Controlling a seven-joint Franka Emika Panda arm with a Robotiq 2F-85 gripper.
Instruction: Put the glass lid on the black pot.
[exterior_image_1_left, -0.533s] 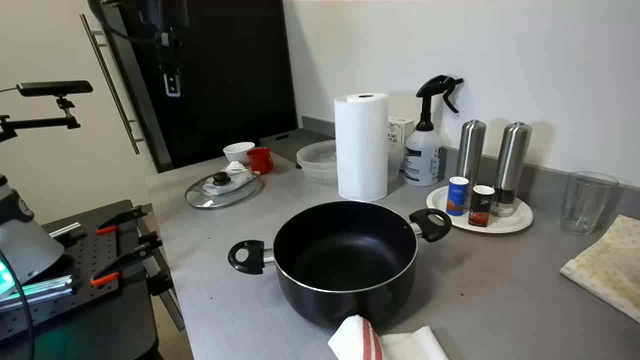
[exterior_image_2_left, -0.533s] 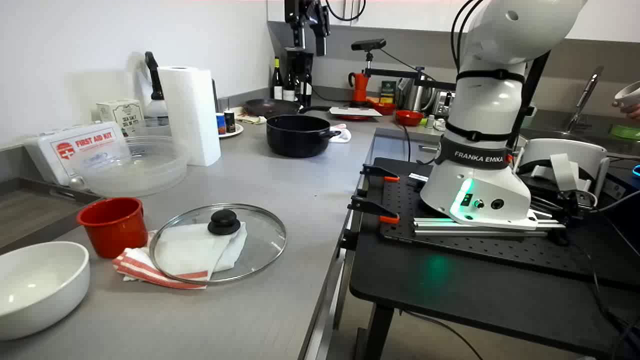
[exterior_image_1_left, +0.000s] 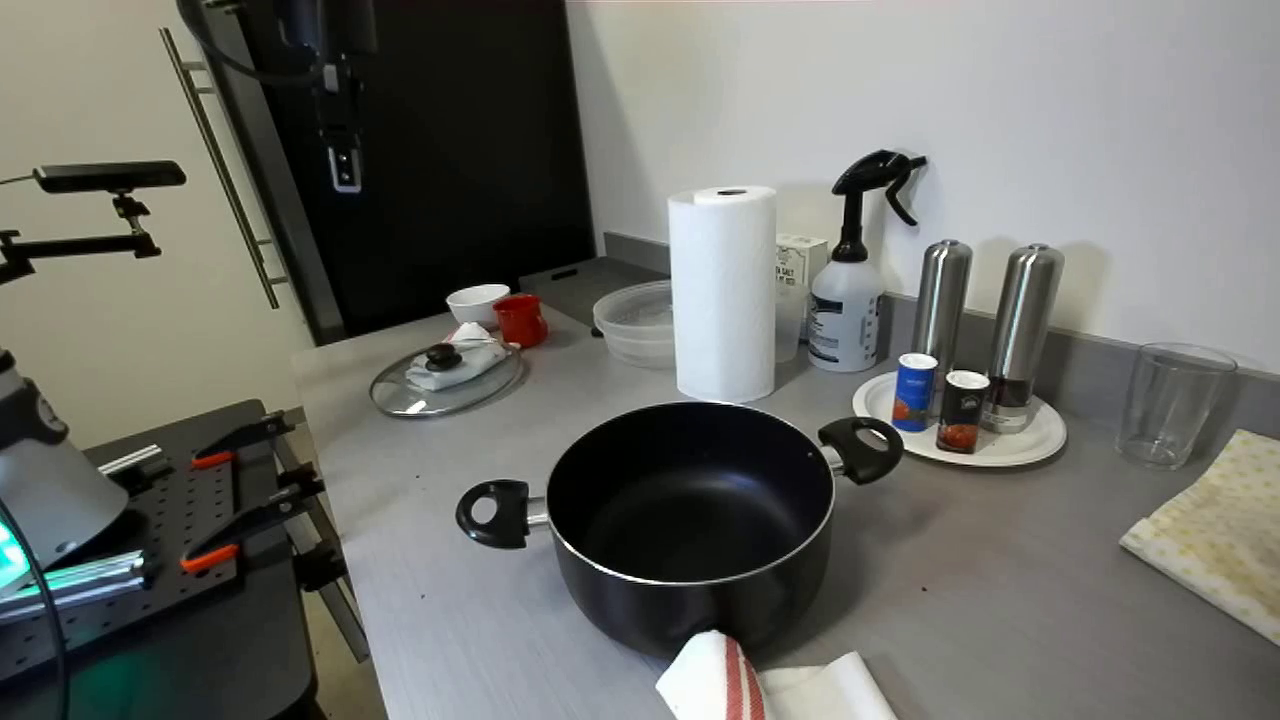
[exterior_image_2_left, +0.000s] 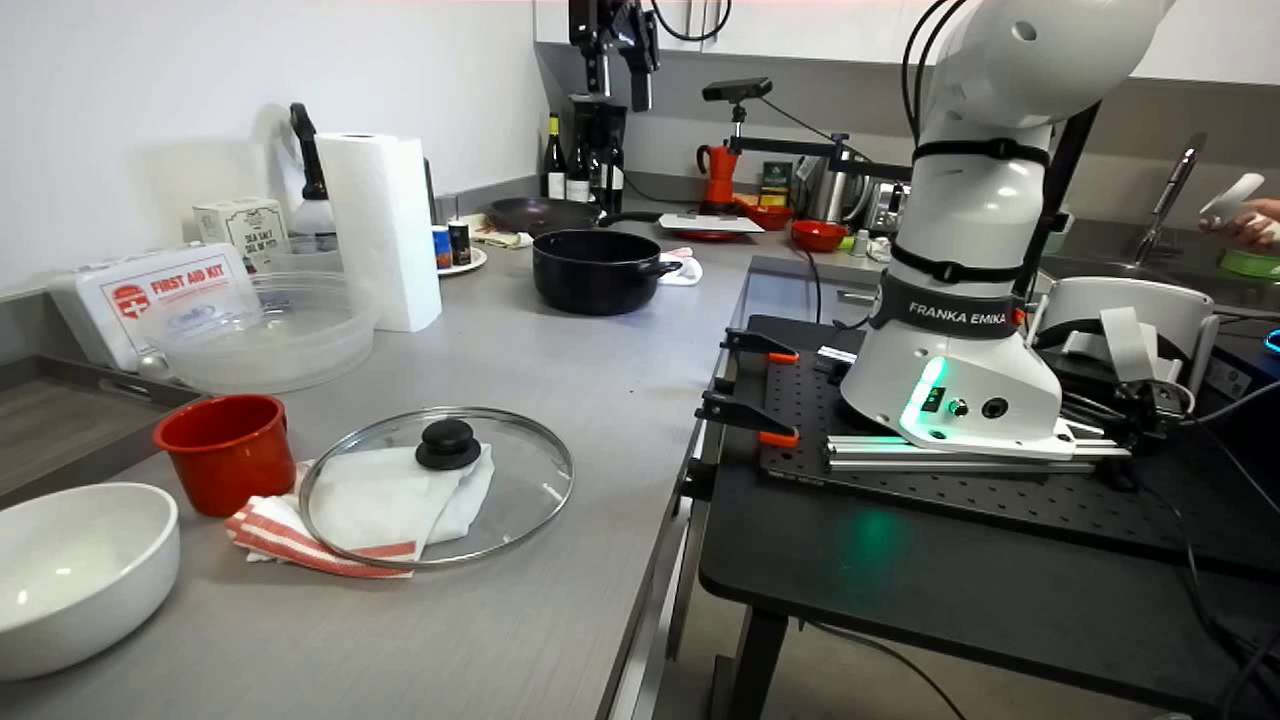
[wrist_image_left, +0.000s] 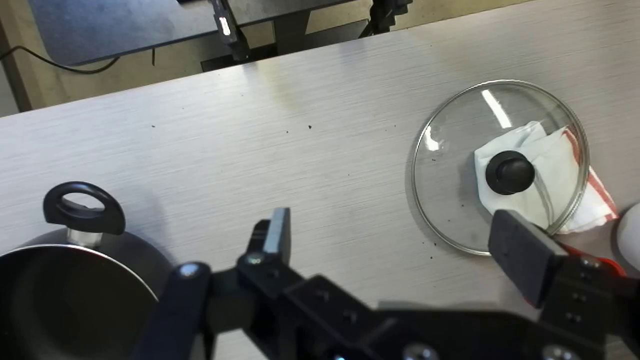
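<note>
The glass lid (exterior_image_1_left: 410, 400) lies on the counter over a folded white cloth with red stripes, its black knob (wrist_image_left: 510, 172) facing up. Both exterior views show the black pot (exterior_image_1_left: 690, 610) upright and uncovered, well apart from the lid; its inside is bare. High above the counter hangs my gripper (exterior_image_2_left: 622, 98), touching nothing. In the wrist view the gripper (wrist_image_left: 392, 220) has its fingers spread wide, with counter and part of the lid seen far below between them. There the pot (wrist_image_left: 145, 255) is partly cut off at lower left, one loop handle showing.
Beside the lid stand a red mug (exterior_image_2_left: 228, 455) and a white bowl (exterior_image_2_left: 85, 580). A paper towel roll (exterior_image_1_left: 725, 300) rises behind the pot, near a clear plastic tub (exterior_image_2_left: 270, 340). A striped cloth (exterior_image_1_left: 715, 680) touches the pot's near side. A plate (exterior_image_1_left: 1040, 435) carries shakers and mills.
The arm, gripper, lid and pot look unmoved. At the far edge of an exterior view, a person's hand has shifted and turned the white thing it holds.
</note>
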